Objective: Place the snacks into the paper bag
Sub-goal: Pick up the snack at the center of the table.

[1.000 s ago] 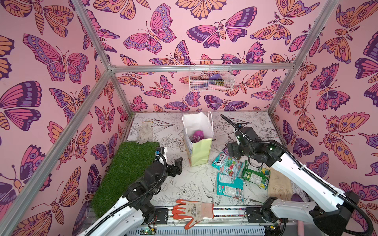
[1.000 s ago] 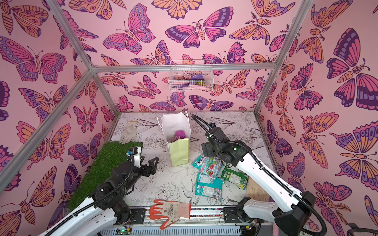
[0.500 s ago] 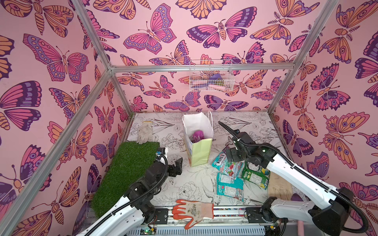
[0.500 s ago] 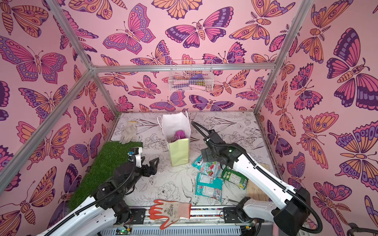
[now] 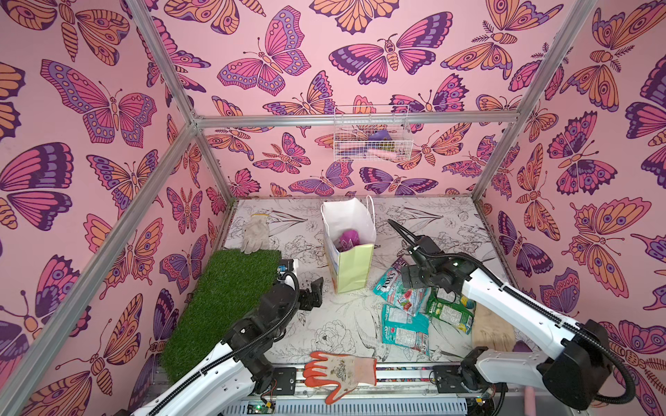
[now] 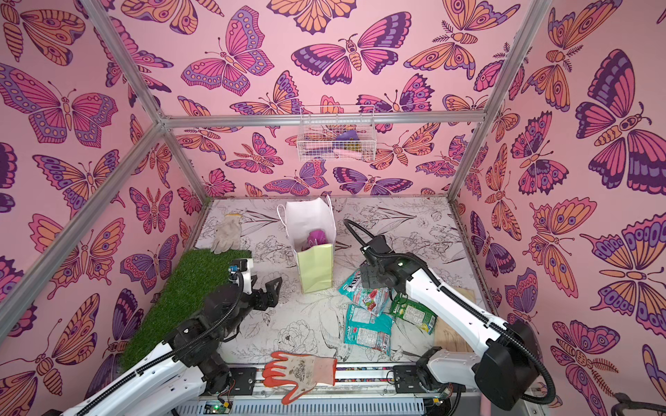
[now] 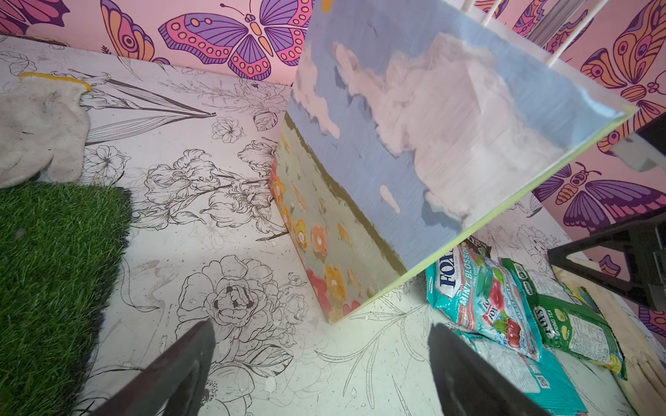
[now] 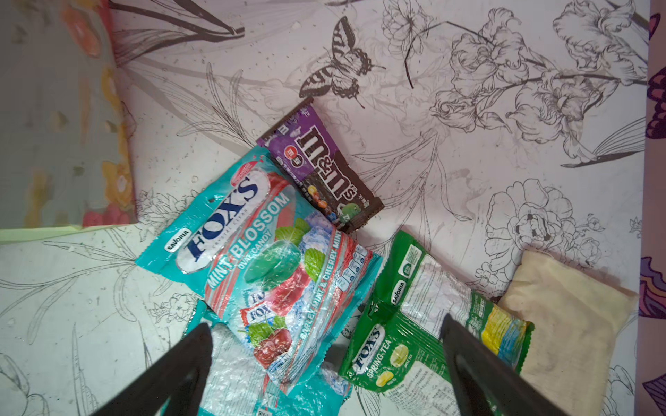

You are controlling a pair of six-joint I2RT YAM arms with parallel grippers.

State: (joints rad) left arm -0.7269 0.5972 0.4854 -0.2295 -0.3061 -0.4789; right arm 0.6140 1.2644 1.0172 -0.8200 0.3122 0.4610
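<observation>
The upright paper gift bag (image 5: 355,268) with a pale yellow-green front, white inside and white cord handles stands near the middle of the flower-printed white tabletop (image 5: 432,223); its printed side (image 7: 414,126) shows blue sky, clouds and flowers. In both top views a magenta-purple grape packet (image 5: 349,237) (image 6: 317,237) already lies inside it. The other four snacks lie on the table just to the robot's right of the bag. A teal Fox's Mint Blossom candy bag (image 8: 266,252) lies face up, partly over a second teal candy bag (image 8: 245,371) that lies nearer the robot. A small dark brown M&M's packet (image 8: 324,165) touches its far edge. A green-and-yellow Fox's Spring Tea bag (image 8: 425,306) lies just beside it on the outer side, against a pale beige cloth piece (image 8: 569,317). The right gripper (image 8: 324,326) hangs over this cluster with its jaws spread wide and nothing between them; its dark fingers (image 8: 194,360) frame the lower teal bag and the green one. The left gripper (image 7: 320,326) hovers well above bare table near the bag's front corner, jaws likewise wide apart and empty, between the bag and a rectangular mat of green artificial grass (image 5: 223,299). A pale cloth glove (image 5: 256,234) lies at the mat's far end. An orange-and-white work glove (image 5: 338,371) rests on the rail at the front edge, between the two arm bases. A white wire basket (image 5: 371,140) hangs on the back wall.
</observation>
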